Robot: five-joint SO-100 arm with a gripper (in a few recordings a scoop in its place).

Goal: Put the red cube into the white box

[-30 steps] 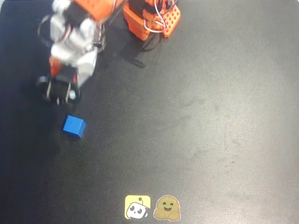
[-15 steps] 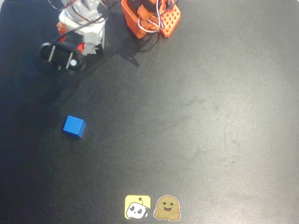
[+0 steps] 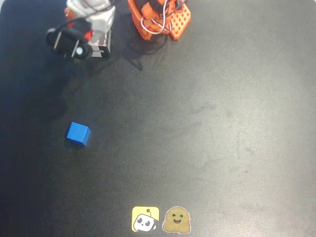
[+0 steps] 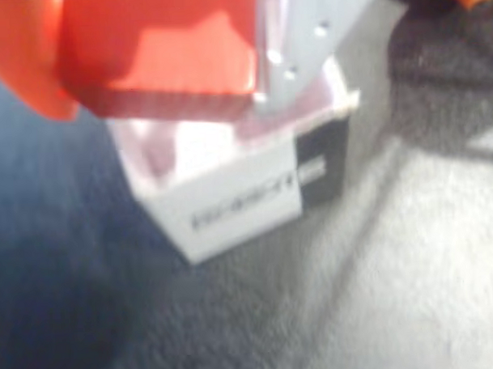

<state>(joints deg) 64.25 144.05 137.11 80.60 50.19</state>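
Where the overhead view spreads out the whole dark surface (image 3: 207, 123), the arm sits folded at the top edge, its orange base (image 3: 160, 19) near the middle and its white-and-orange wrist to the left of that. From up there the end effector (image 3: 66, 43) is a dark shape in the upper left corner, and its jaws cannot be read. Seen from the wrist view, the end effector (image 4: 157, 54) is clamped on the red cube (image 4: 165, 54), an orange finger (image 4: 23, 55) at the cube's left and a pale grey one against its right face. Just below the cube, filling the middle of that blurred picture, stands the white box (image 4: 231, 205), open-topped, with a dark printed label on its right wall; the cube hangs above the opening, not inside it. Overhead, a blue cube (image 3: 78, 134) lies alone at the left, well apart from the arm, and two small stickers (image 3: 161, 219) sit side by side at the bottom edge.
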